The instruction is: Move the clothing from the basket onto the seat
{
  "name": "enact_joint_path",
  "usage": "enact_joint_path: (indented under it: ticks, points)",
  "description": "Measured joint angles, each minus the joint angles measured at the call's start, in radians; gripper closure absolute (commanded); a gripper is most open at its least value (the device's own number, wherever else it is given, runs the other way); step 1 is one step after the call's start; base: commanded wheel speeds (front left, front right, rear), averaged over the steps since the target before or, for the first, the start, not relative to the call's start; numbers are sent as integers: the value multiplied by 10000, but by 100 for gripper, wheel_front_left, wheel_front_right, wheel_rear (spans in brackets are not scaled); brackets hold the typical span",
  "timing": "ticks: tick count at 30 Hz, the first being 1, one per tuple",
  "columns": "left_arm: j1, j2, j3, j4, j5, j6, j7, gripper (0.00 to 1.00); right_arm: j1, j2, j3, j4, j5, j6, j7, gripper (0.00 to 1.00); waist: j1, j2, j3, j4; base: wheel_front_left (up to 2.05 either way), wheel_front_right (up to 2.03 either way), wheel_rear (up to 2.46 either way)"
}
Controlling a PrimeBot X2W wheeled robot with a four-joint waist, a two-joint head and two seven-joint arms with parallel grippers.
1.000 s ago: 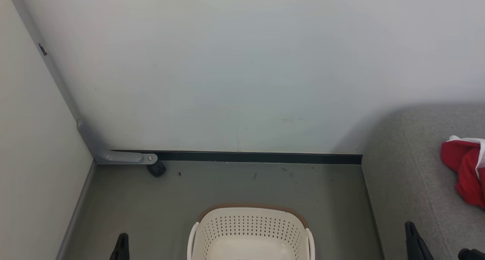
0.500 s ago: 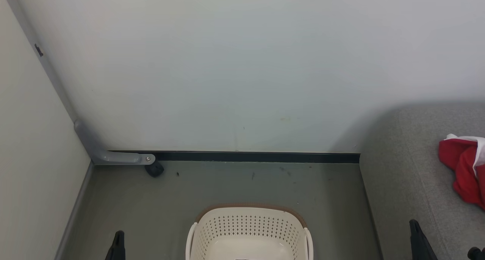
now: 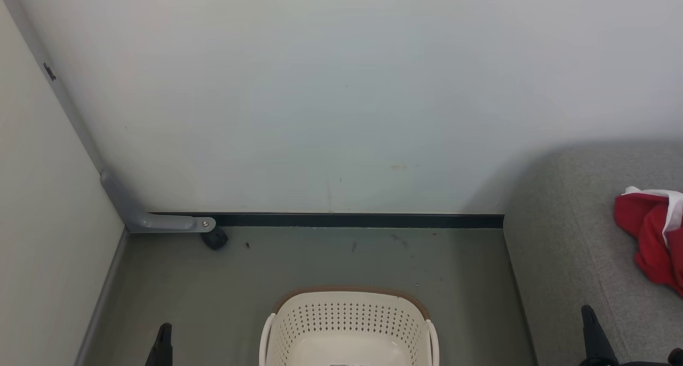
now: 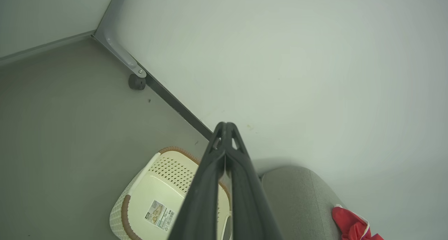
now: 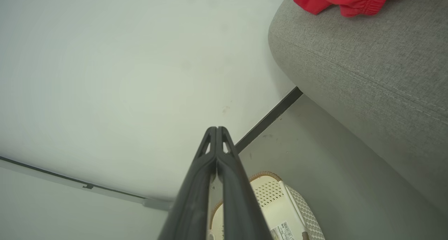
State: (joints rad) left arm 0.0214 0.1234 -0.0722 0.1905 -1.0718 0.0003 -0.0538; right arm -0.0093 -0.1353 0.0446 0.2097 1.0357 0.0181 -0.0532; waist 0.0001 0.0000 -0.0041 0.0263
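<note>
Our left jaws and right jaws are both clenched, finger pressed flat against finger, and they hang low on either side of the basket [image 3: 347,323]. The basket stands on the grey floor [image 3: 320,259] near the wall [image 3: 341,88], its pale bottom showing a printed label [image 4: 160,213]. The red clothing [image 3: 648,238] lies crumpled on the grey seat [image 3: 576,259] to our right, well apart from the basket.

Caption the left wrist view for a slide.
Shut left gripper in front of the cream perforated plastic basket, its labelled floor bare; red white-trimmed clothing on the grey woven-fabric seat.
</note>
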Motion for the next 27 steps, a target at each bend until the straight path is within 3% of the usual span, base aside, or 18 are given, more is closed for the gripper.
enact_joint_path:
  ticks: [27]
  points:
    - [-593,-449,936,579,-2976,-681,951,100,-455,512,-1011,512,3173,575,949,100,0,0,34,-152,0,0,0]
